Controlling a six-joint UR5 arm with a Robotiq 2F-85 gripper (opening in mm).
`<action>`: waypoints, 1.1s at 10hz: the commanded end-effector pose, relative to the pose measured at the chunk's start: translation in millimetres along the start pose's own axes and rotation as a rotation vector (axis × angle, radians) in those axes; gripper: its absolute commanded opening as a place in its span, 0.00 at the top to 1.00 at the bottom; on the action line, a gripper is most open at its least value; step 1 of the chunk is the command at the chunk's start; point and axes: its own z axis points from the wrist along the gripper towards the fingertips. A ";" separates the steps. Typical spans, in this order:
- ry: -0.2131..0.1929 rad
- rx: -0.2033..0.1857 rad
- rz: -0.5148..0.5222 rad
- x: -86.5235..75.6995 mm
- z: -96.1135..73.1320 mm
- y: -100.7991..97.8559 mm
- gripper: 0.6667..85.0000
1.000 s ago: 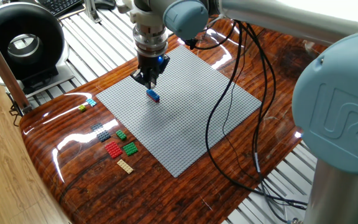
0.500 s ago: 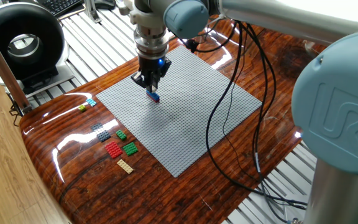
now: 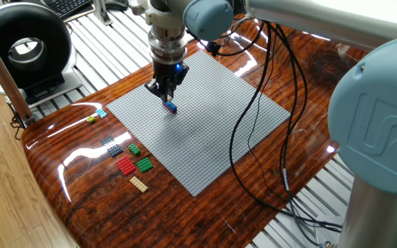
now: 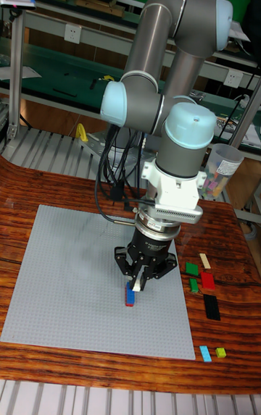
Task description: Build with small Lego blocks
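Observation:
A small blue brick [image 3: 171, 107] with a bit of red under it sits on the grey baseplate [image 3: 205, 138], left of its centre. My gripper [image 3: 167, 98] points straight down onto the brick's far end, its fingers closed together. The tall fixed view shows the fingertips [image 4: 138, 283] meeting at the top of the blue brick [image 4: 130, 296]. Nothing shows between the fingers. Loose small Lego blocks lie on the wood beside the plate: cyan [image 3: 101, 113], yellow-green [image 3: 92, 120], dark grey [image 3: 112, 145], green [image 3: 144, 164], red [image 3: 125, 165] and tan [image 3: 138, 183].
Black cables [image 3: 253, 124] hang from the arm across the plate's right half. A round black device [image 3: 25, 48] stands at the back left on the slatted bench. A clear cup [image 4: 221, 169] stands behind the arm. The wooden tabletop [image 3: 102, 207] ends near the loose blocks.
The gripper has hardly moved and is still at the blue brick. The brick and the loose blocks stay where they were.

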 end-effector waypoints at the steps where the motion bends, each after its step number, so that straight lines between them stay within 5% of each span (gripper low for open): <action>1: 0.003 0.007 0.006 -3.6 3.3 -5.0 0.99; 6: 0.009 -0.004 0.009 -14.8 9.9 -8.6 0.99; 11: 0.023 -0.027 0.026 -9.0 16.1 -2.4 0.99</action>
